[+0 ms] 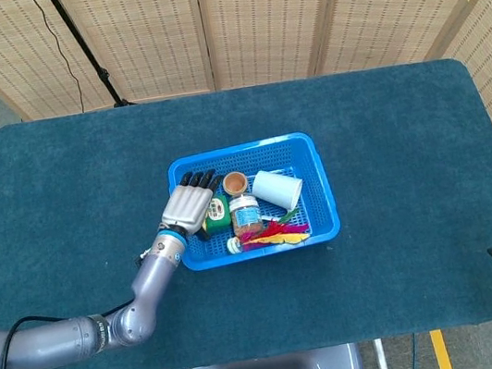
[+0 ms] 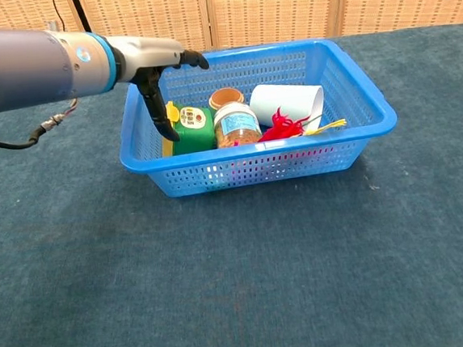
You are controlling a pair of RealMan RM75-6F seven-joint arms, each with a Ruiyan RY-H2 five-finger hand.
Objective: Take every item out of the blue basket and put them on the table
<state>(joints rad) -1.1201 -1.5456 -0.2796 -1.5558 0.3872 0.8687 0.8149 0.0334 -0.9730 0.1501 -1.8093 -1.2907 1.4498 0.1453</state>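
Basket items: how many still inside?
5 visible in the blue basket: green-and-yellow container at left under the left hand, brown cup, jar, white cup on its side, red-and-yellow feathery toy. A small item beside the toy is unclear.

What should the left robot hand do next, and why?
Probably lower a little and close on the green and yellow container. The left robot hand hovers open over the left end of the blue basket, thumb reaching down beside that container, and holds nothing yet.
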